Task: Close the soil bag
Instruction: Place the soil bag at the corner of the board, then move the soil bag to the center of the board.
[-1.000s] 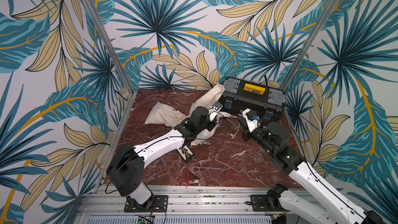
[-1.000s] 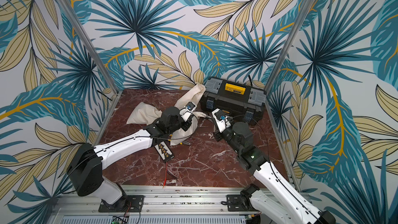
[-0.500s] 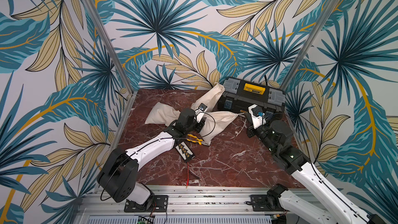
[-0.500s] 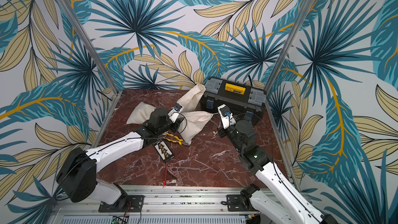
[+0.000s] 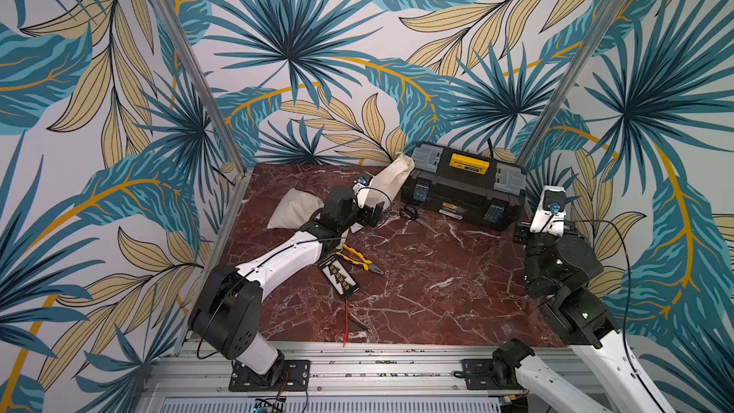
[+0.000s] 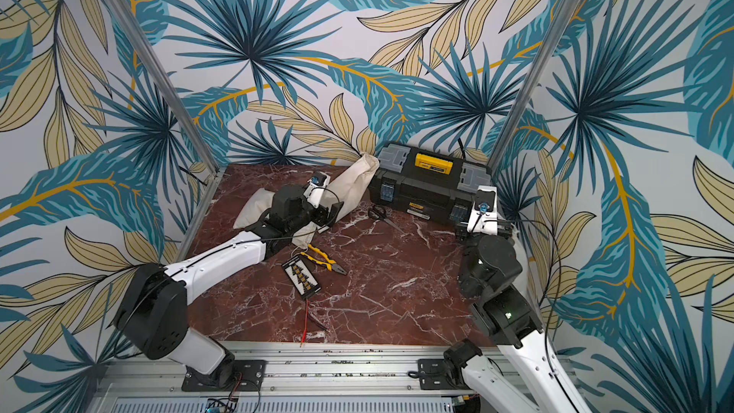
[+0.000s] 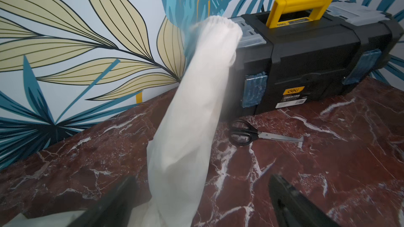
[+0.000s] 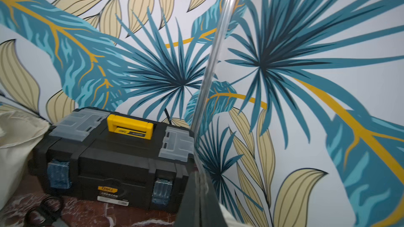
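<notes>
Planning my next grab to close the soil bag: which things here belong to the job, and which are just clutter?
Job in hand:
soil bag
left tool, open at the bag
right tool, shut

Lying about:
toolbox
scissors
pliers
black parts card
red wire

Only one brand name can be read, on the toolbox.
The black toolbox (image 7: 317,46) carries "deli" on a small orange label (image 7: 293,91) low on its front, and the same word at the base of its yellow handle (image 7: 302,1). Both wrist views show it. The white sticker (image 7: 290,104) under the orange label and the remaining print on the handle are too blurred to read.
</notes>
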`<control>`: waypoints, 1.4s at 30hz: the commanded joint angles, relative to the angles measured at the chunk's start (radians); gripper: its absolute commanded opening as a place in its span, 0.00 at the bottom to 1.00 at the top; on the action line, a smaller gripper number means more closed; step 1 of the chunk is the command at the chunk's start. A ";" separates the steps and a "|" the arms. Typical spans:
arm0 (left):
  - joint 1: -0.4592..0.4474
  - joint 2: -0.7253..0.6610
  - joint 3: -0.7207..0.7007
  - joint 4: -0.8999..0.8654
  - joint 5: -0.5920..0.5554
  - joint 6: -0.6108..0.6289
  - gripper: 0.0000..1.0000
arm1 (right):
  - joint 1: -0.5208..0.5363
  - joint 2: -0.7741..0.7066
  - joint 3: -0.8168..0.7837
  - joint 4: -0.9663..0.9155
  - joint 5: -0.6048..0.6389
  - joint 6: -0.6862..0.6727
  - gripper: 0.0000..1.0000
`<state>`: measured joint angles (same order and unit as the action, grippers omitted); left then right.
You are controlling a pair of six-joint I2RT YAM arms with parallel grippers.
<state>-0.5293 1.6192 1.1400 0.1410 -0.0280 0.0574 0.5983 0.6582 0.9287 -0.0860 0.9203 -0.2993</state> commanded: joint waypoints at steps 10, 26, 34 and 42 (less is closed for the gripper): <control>-0.010 0.328 0.342 -0.037 -0.142 0.110 0.97 | -0.031 0.261 -0.366 0.192 -0.191 0.314 0.17; -0.003 0.119 0.122 0.063 0.169 0.126 0.00 | -0.032 0.275 -0.263 0.265 -0.674 0.255 0.70; -0.004 -0.106 -0.123 0.047 0.286 0.094 0.00 | -0.033 0.315 -0.185 0.288 -1.000 0.220 0.71; -0.004 -0.128 -0.145 0.018 0.312 0.062 0.00 | -0.018 0.337 -0.190 0.297 -1.228 0.280 0.71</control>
<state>-0.5350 1.5139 0.9936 0.1375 0.2554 0.1398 0.5705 1.0073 0.7490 0.1822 -0.1772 -0.0521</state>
